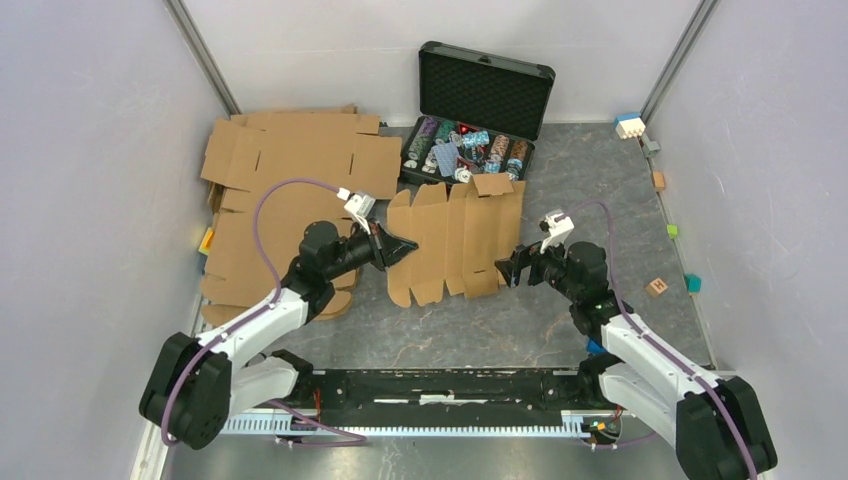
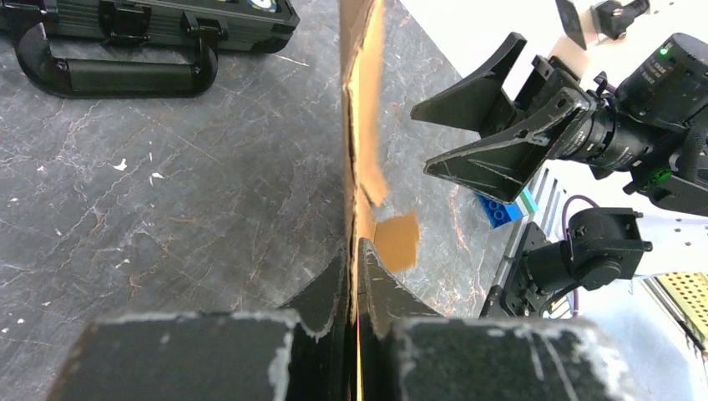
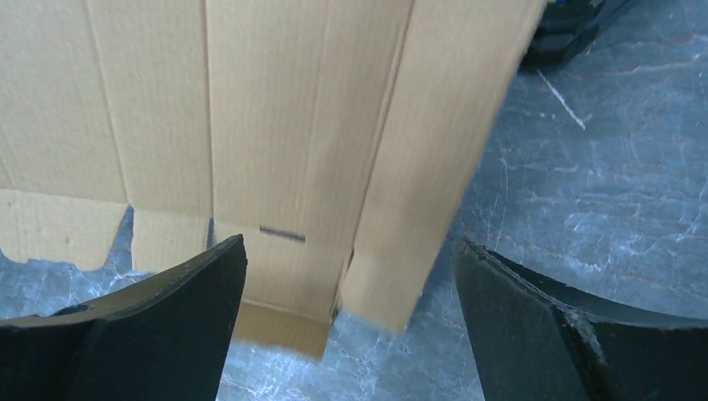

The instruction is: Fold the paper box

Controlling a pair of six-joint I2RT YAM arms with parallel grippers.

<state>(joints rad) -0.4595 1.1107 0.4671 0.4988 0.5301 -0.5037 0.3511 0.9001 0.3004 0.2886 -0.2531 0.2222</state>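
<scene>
The paper box [image 1: 455, 240] sat mid-desk [image 1: 600, 170] as an unfolded die-cut sheet, just in front of the open poker-chip case [image 1: 485, 90]. The left pincer [image 1: 410, 244] was clamped on its left edge, and the right pincer [image 1: 508, 270] gaped wide near its right corner. Early going, I'd say: next up, the right needs to catch a panel and fold it along a crease.
</scene>
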